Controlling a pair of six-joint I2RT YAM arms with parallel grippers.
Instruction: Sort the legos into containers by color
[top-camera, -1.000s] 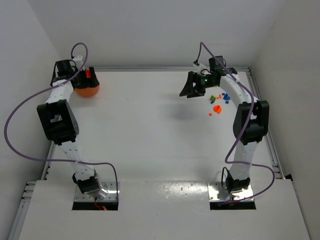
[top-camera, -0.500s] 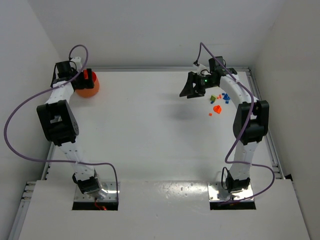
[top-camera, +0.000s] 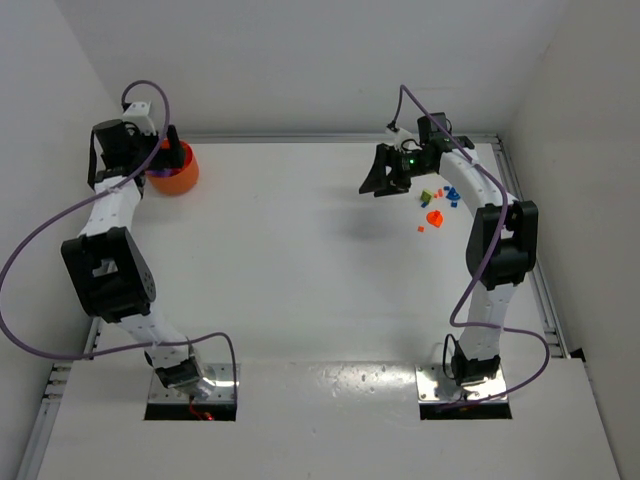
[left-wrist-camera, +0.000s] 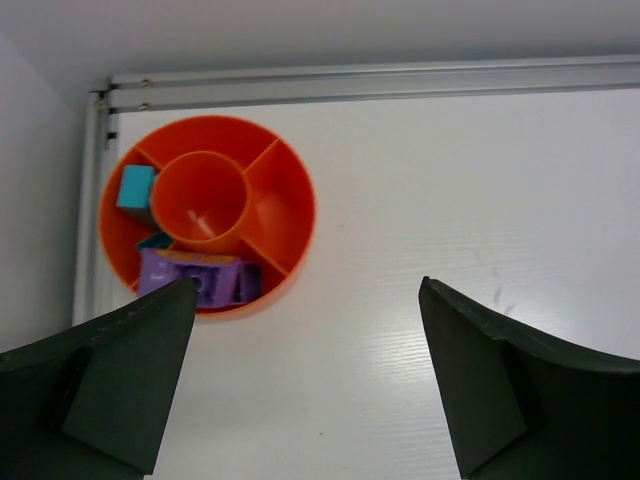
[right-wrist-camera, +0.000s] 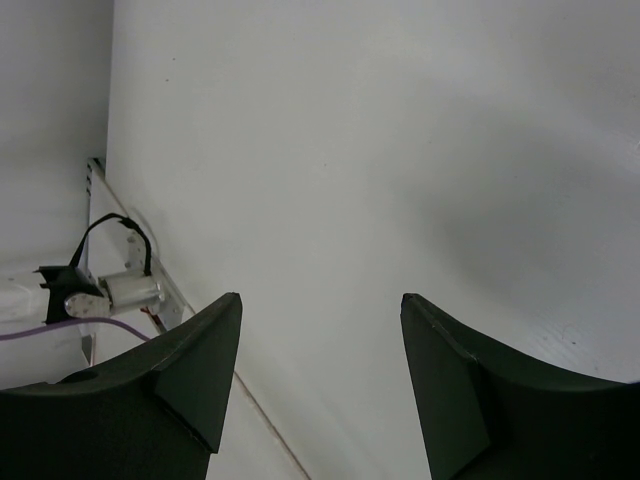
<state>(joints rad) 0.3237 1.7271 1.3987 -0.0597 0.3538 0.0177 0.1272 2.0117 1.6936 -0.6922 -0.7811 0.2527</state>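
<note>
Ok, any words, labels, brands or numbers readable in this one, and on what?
No text can be read in any view.
Left arm: a white mark on its black housing, too small to read.
Purple brick in the bowl: pale marks on top, blurred, no letters made out.

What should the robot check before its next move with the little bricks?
1. Left gripper open and empty: ok.
2. Right gripper open and empty: ok.
3. Round orange plastic divided bowl upright: ok.
4. Purple brick and teal brick in separate sections: cannot tell, partly hidden.
5. Right gripper above the loose little bricks: not ok, they lie beside it.
</note>
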